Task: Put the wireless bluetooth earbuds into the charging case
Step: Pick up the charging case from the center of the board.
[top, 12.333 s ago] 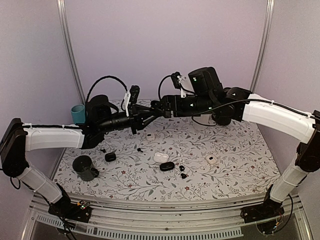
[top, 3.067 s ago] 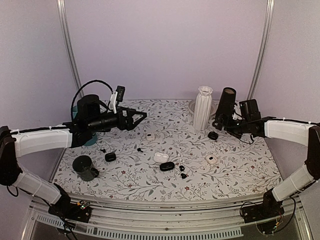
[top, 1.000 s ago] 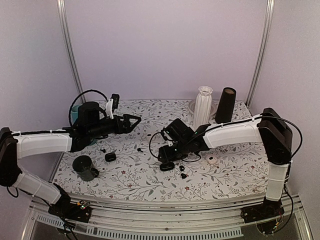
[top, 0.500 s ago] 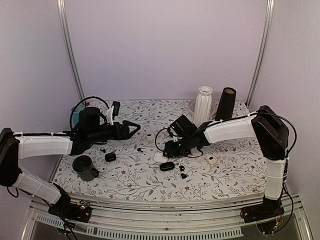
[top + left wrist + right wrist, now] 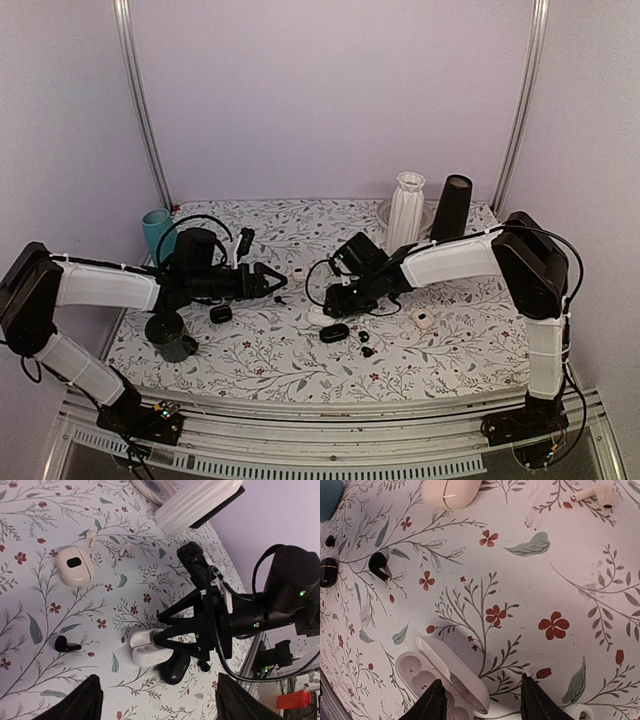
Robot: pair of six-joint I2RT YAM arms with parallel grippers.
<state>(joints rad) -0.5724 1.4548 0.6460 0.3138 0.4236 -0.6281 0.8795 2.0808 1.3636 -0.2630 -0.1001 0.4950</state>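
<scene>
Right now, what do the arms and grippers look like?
Left arm and right arm: white link shells, black joints, black cables looping at the wrists. Left gripper and right gripper: black, pointed, truss-like fingers. Green light on the right wrist.

Top approach blocked: right tool (image 5: 328,298) sits over open white case (image 5: 147,652), black case (image 5: 175,669) just beside it. Counter (image 5: 30,595) toward left tool (image 5: 278,284) free except one black earbud (image 5: 65,643) and a small white case.

Five cases (image 5: 74,566), perhaps six earbuds (image 5: 380,566)

Black stemmed earbud (image 5: 379,566) lying loose; white charging case (image 5: 451,676) open.
</scene>
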